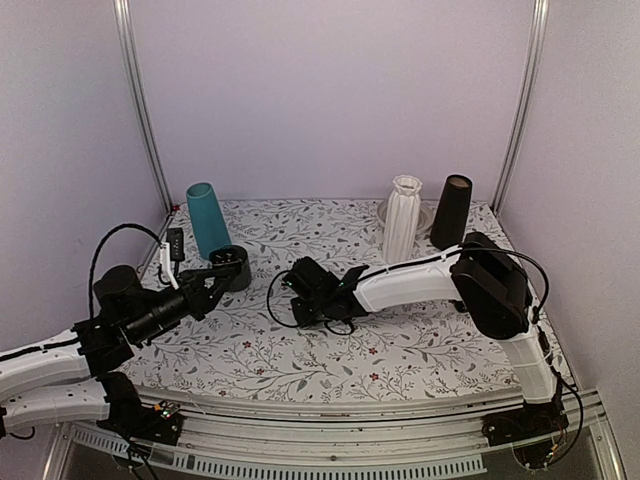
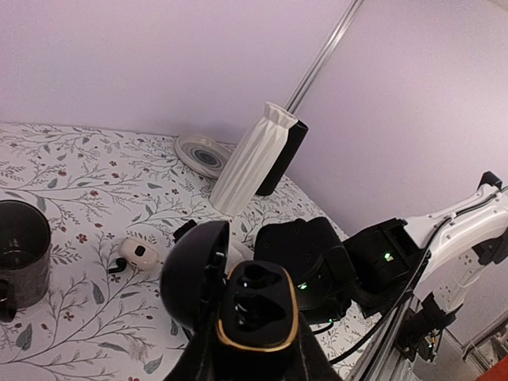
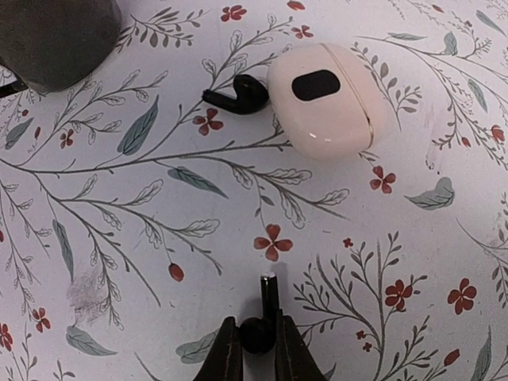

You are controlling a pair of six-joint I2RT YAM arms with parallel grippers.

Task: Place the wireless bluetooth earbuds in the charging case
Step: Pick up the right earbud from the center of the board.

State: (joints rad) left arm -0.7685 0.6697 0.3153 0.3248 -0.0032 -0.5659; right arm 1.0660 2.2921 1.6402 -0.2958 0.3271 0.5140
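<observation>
Earbuds [image 3: 256, 333]: two, one clamped in right jaws, one [image 3: 236, 97] at white case's [image 3: 325, 99] nine o'clock. Left wrist view shows one open charging case [image 2: 254, 313], clamped in left jaws.

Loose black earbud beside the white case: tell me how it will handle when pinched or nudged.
The loose earbud is tiny, so probably very light; a nudge may skid or spin it on the tablecloth. Its rounded head might slip from a pinch, though the right gripper holds the other earbud that way. It looks rigid.
</observation>
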